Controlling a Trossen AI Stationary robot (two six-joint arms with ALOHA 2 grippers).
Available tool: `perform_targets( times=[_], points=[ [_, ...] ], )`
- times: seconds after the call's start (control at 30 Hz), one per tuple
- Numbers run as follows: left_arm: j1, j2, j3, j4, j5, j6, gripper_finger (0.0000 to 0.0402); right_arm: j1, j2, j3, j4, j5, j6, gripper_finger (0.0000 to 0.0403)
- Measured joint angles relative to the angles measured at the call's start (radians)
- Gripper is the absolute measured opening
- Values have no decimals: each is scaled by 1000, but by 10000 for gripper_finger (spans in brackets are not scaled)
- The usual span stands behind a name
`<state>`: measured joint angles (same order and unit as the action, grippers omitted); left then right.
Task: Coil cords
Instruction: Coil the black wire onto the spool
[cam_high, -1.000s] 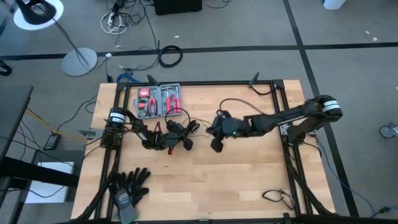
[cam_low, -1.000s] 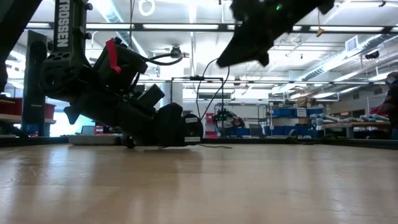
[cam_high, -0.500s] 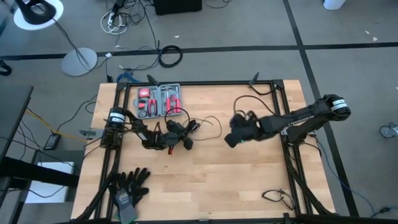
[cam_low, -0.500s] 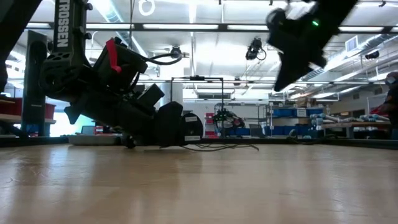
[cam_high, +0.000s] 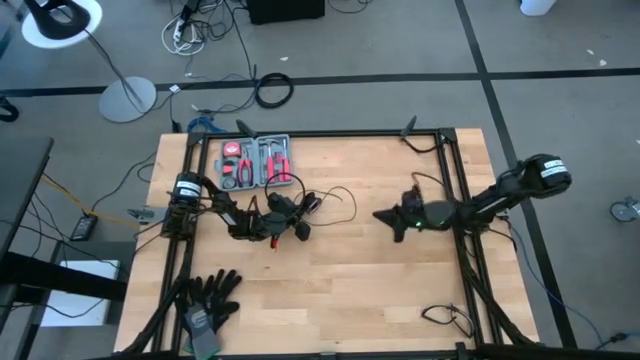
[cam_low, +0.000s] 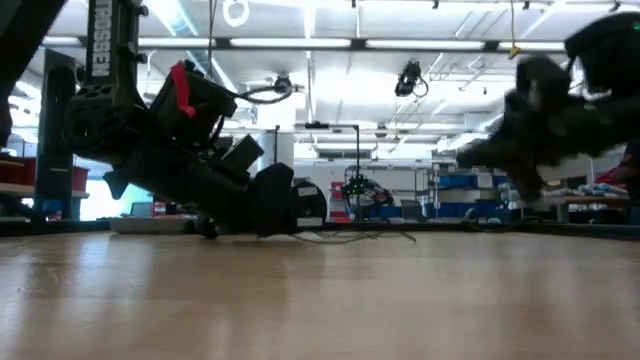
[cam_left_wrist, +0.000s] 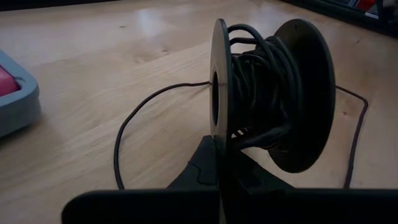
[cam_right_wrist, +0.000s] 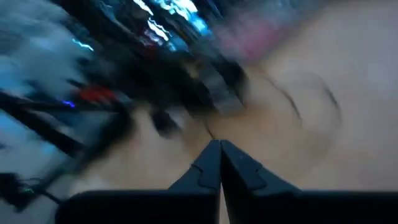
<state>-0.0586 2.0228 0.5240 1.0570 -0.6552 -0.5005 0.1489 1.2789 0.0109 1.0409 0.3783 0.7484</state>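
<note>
A black spool (cam_left_wrist: 267, 99) with two round flanges carries most of the thin black cord, wound around its core. It sits left of the table's middle (cam_high: 287, 208). My left gripper (cam_left_wrist: 221, 148) is shut on it. The free length of cord (cam_left_wrist: 149, 99) lies slack on the wood in loops toward the table's right (cam_high: 345, 195). My right gripper (cam_high: 382, 214) hovers to the right of that loop, clear of the table (cam_low: 475, 155). Its fingers are shut with nothing between them (cam_right_wrist: 219, 148). My left gripper pinches the lower rim of the spool's nearer flange (cam_left_wrist: 219, 127) between its two fingers. The fingers come slanting down from the table's left. The spool stands with its flanges upright and its axis level. I cannot tell whether it rests on the table.
A grey case with red-handled tools (cam_high: 256, 160) lies at the far edge behind the spool. Black gloves (cam_high: 208, 300) lie at the near left corner, and a short black cable (cam_high: 445, 318) at the near right. Bare wood lies between the two grippers and toward the near edge.
My right gripper has moved from beside the spool toward the table's right edge and has sunk lower. The cord that rose to it a second ago has fallen and lies slack on the table. My left gripper and the spool have kept still.
</note>
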Motion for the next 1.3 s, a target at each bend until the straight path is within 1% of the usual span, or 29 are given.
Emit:
perform_targets(
  times=[0.03,0.07,0.13,0.17,0.2,0.27,0.3,0.33,0.4,0.5,0.57,0.67,0.73,0.93,1.0,1.1,1.2,1.3],
  points=[
    [0,0,1,0,1,0,0,-39,3,-2,79,-44,-63,9],
    [0,0,2,1,-1,0,0,-79,-8,4,101,-70,-114,10],
    [1,0,6,-3,2,-3,0,-176,-13,37,64,-159,-200,9],
    [1,1,7,-2,2,-2,0,-228,-9,71,26,-230,-226,8],
    [1,1,8,-1,4,-3,0,-281,-10,101,-24,-307,-243,5],
    [1,1,10,-1,4,-5,0,-368,0,184,-199,-444,-262,2],
    [1,1,10,0,4,-5,0,-401,2,228,-306,-487,-273,2],
    [1,1,10,1,6,-5,0,-426,9,278,-421,-506,-287,4],
    [1,1,11,3,9,-6,0,-448,16,377,-638,-495,-330,6],
    [1,1,14,4,11,-9,0,-452,47,501,-914,-399,-443,6],
    [1,1,18,4,12,-9,0,-452,68,564,-1002,-350,-479,9],
    [2,2,21,3,13,-9,0,-453,88,613,-1025,-349,-509,24],
    [1,2,22,4,14,-9,0,-453,108,637,-1028,-353,-509,42],
    [1,2,22,4,17,-8,0,-451,154,653,-1028,-331,-405,122],
    [0,2,23,5,18,-7,0,-451,187,655,-1007,-313,-370,148],
    [0,2,23,7,18,-7,0,-449,251,655,-991,-313,-364,178],
    [0,2,23,7,18,-6,0,-441,309,655,-960,-322,-360,190],
    [0,2,23,6,18,-5,0,-429,365,669,-963,-310,-359,188]
  ],
)
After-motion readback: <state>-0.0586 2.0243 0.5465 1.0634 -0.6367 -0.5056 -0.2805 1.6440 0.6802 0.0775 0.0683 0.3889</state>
